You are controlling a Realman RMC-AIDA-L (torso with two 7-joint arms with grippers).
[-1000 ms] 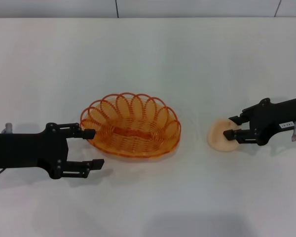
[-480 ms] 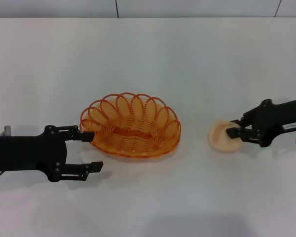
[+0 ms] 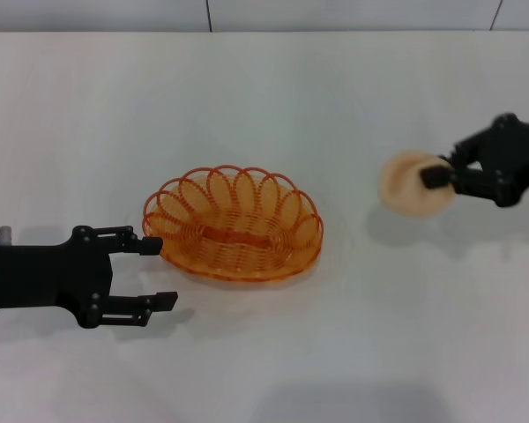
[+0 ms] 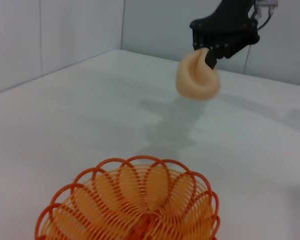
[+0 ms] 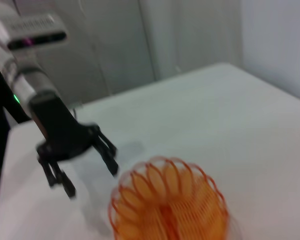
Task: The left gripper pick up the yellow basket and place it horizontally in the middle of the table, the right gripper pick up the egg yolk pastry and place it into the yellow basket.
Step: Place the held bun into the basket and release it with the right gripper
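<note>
Black left gripper [image 3: 156, 270]: low over the counter at the left side of the head view, arm lying along the counter's near left, fingers [image 3: 147, 242] spread apart and holding nothing. The upper finger's tip is just at the left rim of the basket; the lower finger is clear of it. The right wrist view also shows this gripper [image 5: 83, 166] beside the basket with its fingers parted.

Yellow basket [image 3: 233, 224]: oval orange-yellow wire basket with a looped rim, resting flat on the counter around the middle, its long side running left to right. It holds nothing. Seen close in the left wrist view [image 4: 130, 206] and farther off in the right wrist view [image 5: 169, 203].

Counter [image 3: 273, 106]: plain white.

Egg yolk pastry [image 3: 413, 183]: pale beige round bun, off the counter to the right of the basket and well apart from it, with its shadow on the counter beneath it. The left wrist view shows it [image 4: 198, 79] in the air, tilted.

Right gripper [image 3: 439, 172]: at the right side, fingers clamped on the pastry's right edge; in the left wrist view it [image 4: 208, 52] grips the pastry from above.
</note>
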